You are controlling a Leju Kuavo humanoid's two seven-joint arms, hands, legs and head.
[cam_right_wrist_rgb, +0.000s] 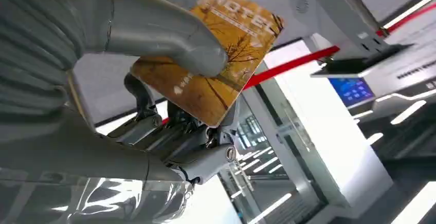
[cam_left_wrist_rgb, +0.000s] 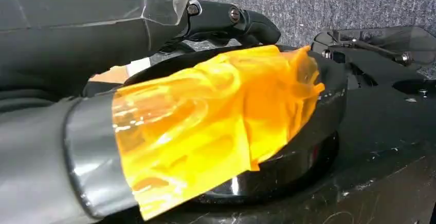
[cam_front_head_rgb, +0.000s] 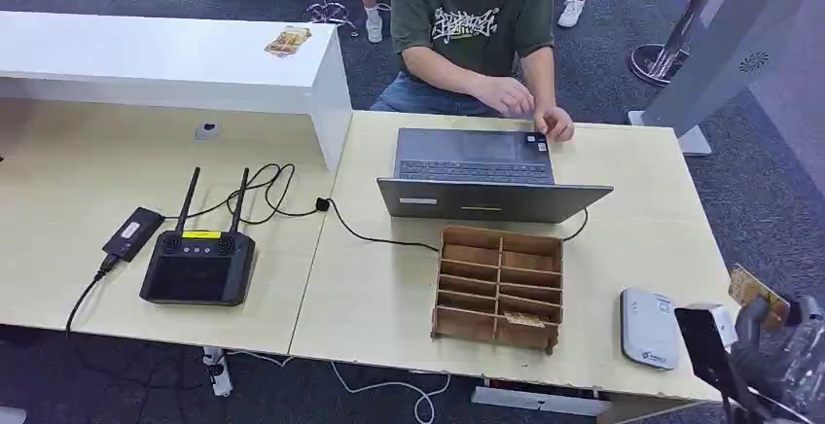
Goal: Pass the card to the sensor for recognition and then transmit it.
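Observation:
My right hand (cam_front_head_rgb: 771, 344) hovers at the table's near right corner, beside the white card sensor (cam_front_head_rgb: 649, 328). It pinches an orange hotel card (cam_front_head_rgb: 757, 295) between thumb and fingers. In the right wrist view the card (cam_right_wrist_rgb: 221, 62) with its tree picture stands tilted under the grey thumb (cam_right_wrist_rgb: 164, 36), with the darker fingers behind it. My left hand (cam_left_wrist_rgb: 154, 23) is seen close up in the left wrist view. Its dark fingers (cam_left_wrist_rgb: 231, 17) stretch forward, and I cannot make out how they are set.
A wooden compartment box (cam_front_head_rgb: 498, 288) holding a card (cam_front_head_rgb: 523, 319) stands left of the sensor. Behind it a person sits at an open laptop (cam_front_head_rgb: 477, 166). A black controller with two antennas (cam_front_head_rgb: 199, 264) and cables lie at the left. More cards (cam_front_head_rgb: 288, 42) rest on the white counter.

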